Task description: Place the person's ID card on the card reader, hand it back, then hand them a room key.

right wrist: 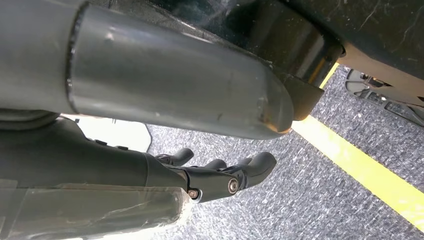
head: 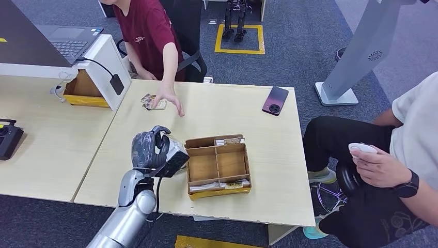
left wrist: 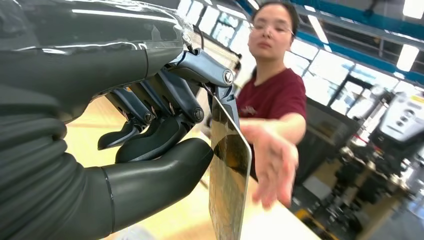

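My left hand (head: pixel 151 150) hovers over the table just left of the cardboard tray (head: pixel 218 165) and pinches a thin dark card (head: pixel 174 162) between thumb and fingers. The left wrist view shows my left hand (left wrist: pixel 150 120) holding that card (left wrist: pixel 228 175) upright and edge-on. A person in a maroon shirt reaches an open hand (head: pixel 169 98) over the table toward me; their palm (left wrist: pixel 272 162) is just past the card. A few small cards (head: pixel 152 102) lie under that hand. A black reader pad (head: pixel 117 83) sits on the white stand. My right hand (right wrist: pixel 220 172) hangs above the carpet, holding nothing.
The tray has compartments with cards along its far and near sides. A dark red phone (head: pixel 275 100) lies at the table's far right. A black device (head: pixel 8 138) sits at the left edge. A seated person at right holds a white controller (head: pixel 361 150).
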You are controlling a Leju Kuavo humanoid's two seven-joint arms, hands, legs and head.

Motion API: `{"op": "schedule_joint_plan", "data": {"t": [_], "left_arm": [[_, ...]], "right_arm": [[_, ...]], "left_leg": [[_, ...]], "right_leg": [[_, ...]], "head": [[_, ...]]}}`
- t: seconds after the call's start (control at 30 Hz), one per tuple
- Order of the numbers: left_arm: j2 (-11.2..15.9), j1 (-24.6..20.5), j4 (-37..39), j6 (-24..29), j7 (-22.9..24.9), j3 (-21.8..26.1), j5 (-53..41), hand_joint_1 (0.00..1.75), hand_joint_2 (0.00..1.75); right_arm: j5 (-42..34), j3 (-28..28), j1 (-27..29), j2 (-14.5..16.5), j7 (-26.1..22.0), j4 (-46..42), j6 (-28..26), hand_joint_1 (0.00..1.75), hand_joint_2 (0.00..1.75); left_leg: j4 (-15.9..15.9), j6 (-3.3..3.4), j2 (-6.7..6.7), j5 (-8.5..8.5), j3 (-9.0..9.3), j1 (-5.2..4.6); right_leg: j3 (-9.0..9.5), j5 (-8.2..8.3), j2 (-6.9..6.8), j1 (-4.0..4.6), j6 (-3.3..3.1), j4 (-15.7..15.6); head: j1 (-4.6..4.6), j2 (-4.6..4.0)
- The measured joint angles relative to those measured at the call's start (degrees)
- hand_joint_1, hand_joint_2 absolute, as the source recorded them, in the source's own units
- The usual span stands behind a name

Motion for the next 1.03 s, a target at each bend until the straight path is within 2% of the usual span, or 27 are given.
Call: {"op": "schedule_joint_plan", "data": {"t": [0.27, 0.6, 0.73, 1.03], "left_arm": [[1.1, -4.4, 3.5, 1.1, 0.7, 4.6, -1.1, 1.75, 1.75], [1.3, -5.3, 6.3, 1.1, 0.0, 8.2, -2.9, 1.72, 1.75], [1.2, -5.3, 6.8, 1.1, -0.5, 9.2, -3.3, 0.0, 1.75], [0.4, -5.3, 6.8, 1.1, -2.4, 12.9, -5.2, 0.0, 1.75]], "right_arm": [[0.4, 0.0, 0.0, 0.0, -0.3, 0.0, -0.1, 0.0, 0.0], [0.4, 0.0, 0.0, 0.0, -0.3, 0.0, -0.1, 0.0, 0.0], [0.4, 0.0, 0.0, 0.0, -0.3, 0.0, -0.1, 0.0, 0.0], [0.4, 0.0, 0.0, 0.0, -0.3, 0.0, -0.2, 0.0, 0.0]], "left_leg": [[0.0, -0.01, 0.0, 0.01, 0.0, 0.01], [0.0, -0.01, 0.0, 0.01, -0.02, 0.0], [0.0, -0.01, 0.01, 0.01, -0.02, 0.0], [0.0, -0.01, 0.01, 0.01, -0.03, 0.01]], "right_leg": [[0.0, 0.01, 0.01, 0.01, -0.02, 0.0], [-0.03, 0.01, 0.01, 0.0, -0.01, 0.0], [-0.03, 0.01, 0.02, 0.0, -0.02, 0.0], [-0.03, 0.01, 0.02, 0.01, -0.02, 0.0]], "head": [[0.0, 0.0], [0.0, 0.0], [0.0, 0.0], [0.0, 0.0]]}}
